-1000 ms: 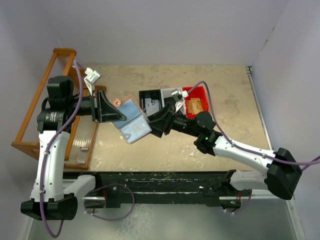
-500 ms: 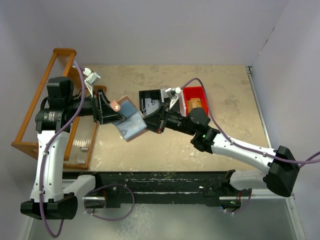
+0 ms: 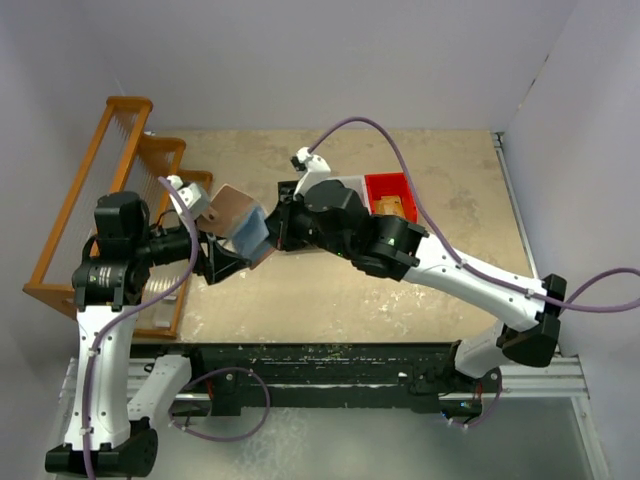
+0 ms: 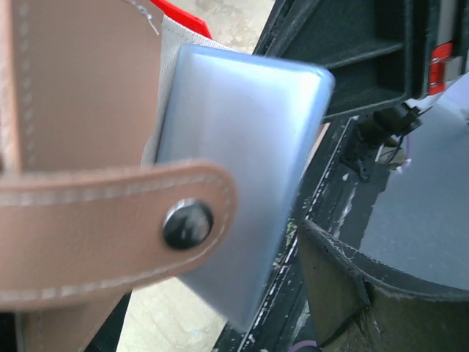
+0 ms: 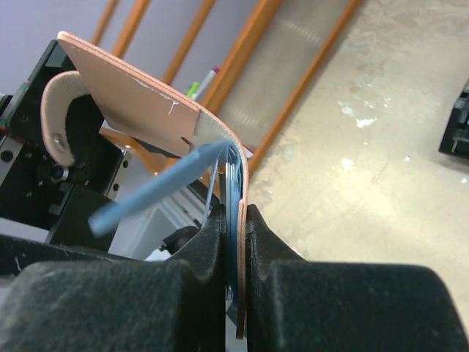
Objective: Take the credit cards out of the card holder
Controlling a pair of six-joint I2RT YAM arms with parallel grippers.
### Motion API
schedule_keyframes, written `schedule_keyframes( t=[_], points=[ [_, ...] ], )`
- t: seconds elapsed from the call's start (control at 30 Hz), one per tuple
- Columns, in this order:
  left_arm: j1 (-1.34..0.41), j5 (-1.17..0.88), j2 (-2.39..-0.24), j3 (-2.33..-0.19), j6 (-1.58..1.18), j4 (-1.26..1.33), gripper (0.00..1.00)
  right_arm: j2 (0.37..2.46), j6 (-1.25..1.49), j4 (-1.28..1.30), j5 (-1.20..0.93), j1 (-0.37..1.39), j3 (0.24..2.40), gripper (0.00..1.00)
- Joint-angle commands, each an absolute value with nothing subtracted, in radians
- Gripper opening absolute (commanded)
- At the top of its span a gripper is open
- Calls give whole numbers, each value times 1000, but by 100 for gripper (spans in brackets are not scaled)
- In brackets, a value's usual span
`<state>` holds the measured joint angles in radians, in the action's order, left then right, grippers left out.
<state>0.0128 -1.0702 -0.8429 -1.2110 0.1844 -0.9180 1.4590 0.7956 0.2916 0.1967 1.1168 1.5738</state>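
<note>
Tan and mottled, the worktop (image 3: 440, 180) carries a wooden rack (image 3: 100, 180) along its left side. Held up in the air between the two arms, near the rack, the salmon-pink card holder (image 3: 235, 212) gapes open with its pale blue lining showing, and the right end effector (image 5: 236, 220) is pinched narrow on its folded edge. Just below it sits the left end effector (image 3: 222, 262), which is wide open; the holder's snap strap (image 4: 110, 220) crosses its camera.
</note>
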Motion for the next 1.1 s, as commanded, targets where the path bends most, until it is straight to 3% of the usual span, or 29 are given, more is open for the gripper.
schedule_keyframes(
  t=[0.0,0.4,0.6,0.67,1.07],
  points=[
    [11,-1071,-795,-1146,238,-758,86,1536,758,515,385,1154,1710,0],
    [11,-1054,-754,-1044,207,-684,82,1641,762,602,478,1201,1841,0],
    [12,-839,-750,-1051,197,-643,59,1648,753,642,484,1201,1873,0],
    [11,-793,-750,-1073,190,-638,56,1635,750,647,488,1201,1861,0],
    [11,-766,-701,-1154,201,-747,54,1542,741,621,405,1201,1763,0]
  ],
)
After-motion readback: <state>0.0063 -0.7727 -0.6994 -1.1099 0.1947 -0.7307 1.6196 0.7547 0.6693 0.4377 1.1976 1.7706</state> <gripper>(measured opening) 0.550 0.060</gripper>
